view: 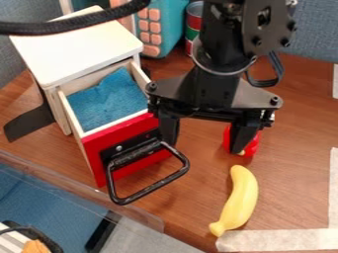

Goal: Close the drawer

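Hanging near the black handle (151,187) of the open red-fronted drawer (96,143), the gripper (206,143) has its fingers (170,130) spread apart.

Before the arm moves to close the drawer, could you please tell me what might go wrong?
One finger of the hand is close to the handle and could snag its loop. The other is by the red object and might knock it. The blue cloth reaches back towards the cabinet and could bunch up as the drawer slides in.
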Available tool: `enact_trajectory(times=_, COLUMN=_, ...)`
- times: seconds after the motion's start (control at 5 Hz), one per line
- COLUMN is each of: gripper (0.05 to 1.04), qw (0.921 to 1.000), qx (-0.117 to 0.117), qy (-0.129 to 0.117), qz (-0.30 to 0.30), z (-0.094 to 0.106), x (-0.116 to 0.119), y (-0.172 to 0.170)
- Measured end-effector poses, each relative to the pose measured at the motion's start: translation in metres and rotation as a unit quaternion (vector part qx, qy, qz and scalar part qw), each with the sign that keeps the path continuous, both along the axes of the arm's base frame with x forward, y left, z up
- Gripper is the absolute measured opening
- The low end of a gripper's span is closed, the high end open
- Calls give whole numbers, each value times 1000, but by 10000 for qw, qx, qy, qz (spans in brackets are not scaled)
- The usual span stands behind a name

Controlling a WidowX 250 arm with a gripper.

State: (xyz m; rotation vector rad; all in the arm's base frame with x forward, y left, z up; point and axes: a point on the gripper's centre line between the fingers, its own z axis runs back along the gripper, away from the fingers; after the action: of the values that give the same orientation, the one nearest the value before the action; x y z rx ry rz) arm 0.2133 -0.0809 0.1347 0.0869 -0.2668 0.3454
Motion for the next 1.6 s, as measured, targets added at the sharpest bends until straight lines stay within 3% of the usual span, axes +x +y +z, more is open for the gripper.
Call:
enact_trajectory(times=0.2, gripper=1001, qw=10000, qx=35, qy=88, qz=-10, z=-5, x=-2, y=0)
enact_trajectory(times=0.6, gripper=1001, qw=9963, qx=271, qy=133, qz=-804, z=-17, x=-14, y=-11)
enact_trajectory(times=0.8, gripper=1001, qw=9866, qx=488, qy=126, qz=-1552, z=-25, x=-23, y=-20)
enact_trajectory(times=1.0, gripper=1001, qw=9789, qx=526, qy=46, qz=-1974, z=-26, x=-32, y=-26)
enact_trajectory(times=1.2, gripper=1001, qw=9735, qx=477, qy=36, qz=-2237, z=-33, x=-41, y=-23)
enact_trajectory(times=1.6, gripper=1001, qw=9624, qx=-46, qy=50, qz=-2714, z=-56, x=-55, y=-9)
